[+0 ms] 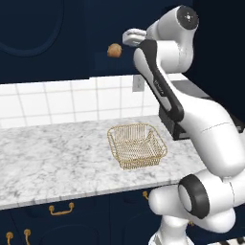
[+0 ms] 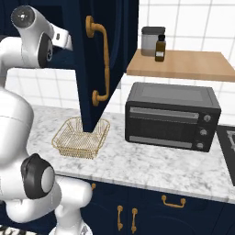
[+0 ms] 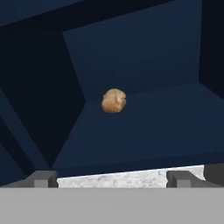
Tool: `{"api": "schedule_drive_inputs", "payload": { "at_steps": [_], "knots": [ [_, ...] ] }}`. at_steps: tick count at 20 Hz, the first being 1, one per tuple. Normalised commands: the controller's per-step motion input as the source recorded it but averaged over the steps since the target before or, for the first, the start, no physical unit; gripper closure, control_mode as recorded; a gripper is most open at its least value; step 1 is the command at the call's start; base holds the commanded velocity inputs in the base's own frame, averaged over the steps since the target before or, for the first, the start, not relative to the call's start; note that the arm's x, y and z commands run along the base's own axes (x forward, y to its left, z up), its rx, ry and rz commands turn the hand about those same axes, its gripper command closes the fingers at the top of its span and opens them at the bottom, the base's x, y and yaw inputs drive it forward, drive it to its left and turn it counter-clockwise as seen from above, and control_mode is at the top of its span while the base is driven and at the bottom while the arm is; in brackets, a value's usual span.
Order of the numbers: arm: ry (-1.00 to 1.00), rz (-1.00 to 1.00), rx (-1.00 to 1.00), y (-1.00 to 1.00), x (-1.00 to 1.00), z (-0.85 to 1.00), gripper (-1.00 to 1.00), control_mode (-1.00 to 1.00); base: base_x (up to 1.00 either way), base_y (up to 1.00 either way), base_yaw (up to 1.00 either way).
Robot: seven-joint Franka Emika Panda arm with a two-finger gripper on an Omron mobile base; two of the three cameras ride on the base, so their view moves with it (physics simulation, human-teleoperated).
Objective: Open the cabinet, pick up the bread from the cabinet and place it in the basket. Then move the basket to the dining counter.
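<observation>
The jaws are being held wide, with nothing in them. The bread point(image 3: 114, 100) is being kept in the cabinet point(image 3: 144, 57). The basket point(image 1: 137, 145) is being carried by the desk point(image 1: 52, 153).

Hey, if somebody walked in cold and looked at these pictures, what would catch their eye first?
Probably the small golden-brown bread roll on the dark shelf of the open navy cabinet, with the open gripper facing it. Next, the gold wire basket on the marble worktop below, left of a black toaster oven.
</observation>
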Motion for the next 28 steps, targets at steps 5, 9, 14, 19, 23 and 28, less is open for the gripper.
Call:
{"api": "schedule_drive_inputs", "payload": {
  "at_steps": [5, 9, 14, 19, 23, 28],
  "knots": [
    [0.02, 0.0, 0.0, 0.0, 0.41, -0.2, -1.0, -1.0, 0.0, 0.0, 0.0],
    [0.0, 0.0, 0.0, 0.05, 0.28, -0.19, -1.0, -1.0, 0.0, 0.0, 0.0],
    [0.0, 0.0, -0.02, 0.16, 0.37, -0.17, -1.0, -1.0, 0.0, 0.0, 0.0],
    [0.03, 0.0, -0.01, 0.04, 0.5, -0.1, -1.0, -1.0, 0.0, 0.0, 0.0],
    [0.04, 0.0, 0.0, 0.0, 0.58, -0.09, -1.0, -1.0, 0.0, 0.0, 0.0],
    [0.04, 0.0, 0.0, 0.0, 0.61, -0.06, -1.0, -1.0, 0.0, 0.0, 0.0]
  ]
}}
